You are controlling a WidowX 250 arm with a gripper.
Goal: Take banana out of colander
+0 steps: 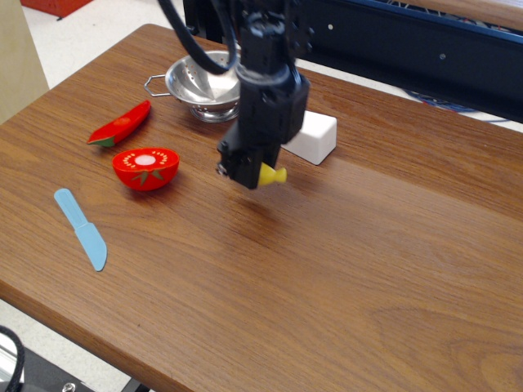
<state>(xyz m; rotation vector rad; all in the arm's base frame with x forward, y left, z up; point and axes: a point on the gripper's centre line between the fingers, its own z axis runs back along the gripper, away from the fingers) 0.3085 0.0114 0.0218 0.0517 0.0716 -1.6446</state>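
My black gripper (255, 178) hangs over the middle of the wooden table, shut on the yellow toy banana (271, 174). Only the banana's end pokes out to the right of the fingers. It is held a little above the tabletop. The steel colander (202, 82) stands at the back left, partly hidden behind my arm, and what shows of its bowl looks empty. The gripper is well in front and to the right of the colander.
A white salt shaker (313, 136) lies behind the gripper. A red chili pepper (120, 125), a halved toy tomato (146, 167) and a light blue toy knife (82, 229) lie at the left. The table's front edge runs along the lower left.
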